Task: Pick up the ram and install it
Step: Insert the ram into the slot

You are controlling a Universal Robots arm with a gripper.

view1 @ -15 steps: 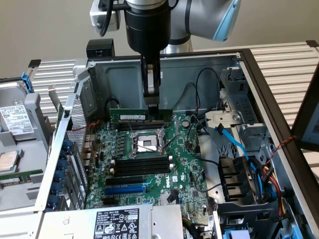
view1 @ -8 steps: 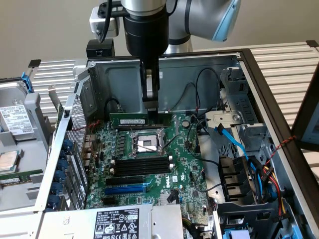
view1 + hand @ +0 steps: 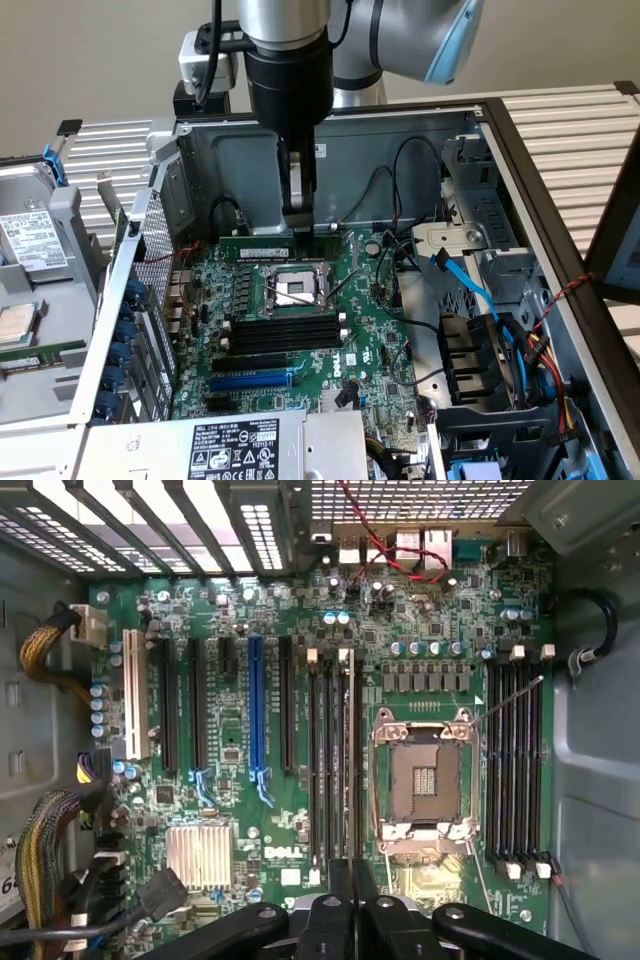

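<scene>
Ram (image 3: 256, 247) on edge, lengthwise along slots (image 3: 270, 333), fingers (image 3: 341, 882) gripping.

The ram (image 3: 255, 247) is a long, thin green circuit-board stick with a small pale label near its middle. It stands on its long edge and lies level, running from the exterior view's left to its right. In that view it sits inside the open case just beyond the processor socket (image 3: 297, 290). The gripper (image 3: 298, 222) comes straight down onto its top edge toward the right-hand end, with the fingers closed against the board, though the pictures do not settle whether the stick hangs above the motherboard or already rests in a slot.
</scene>
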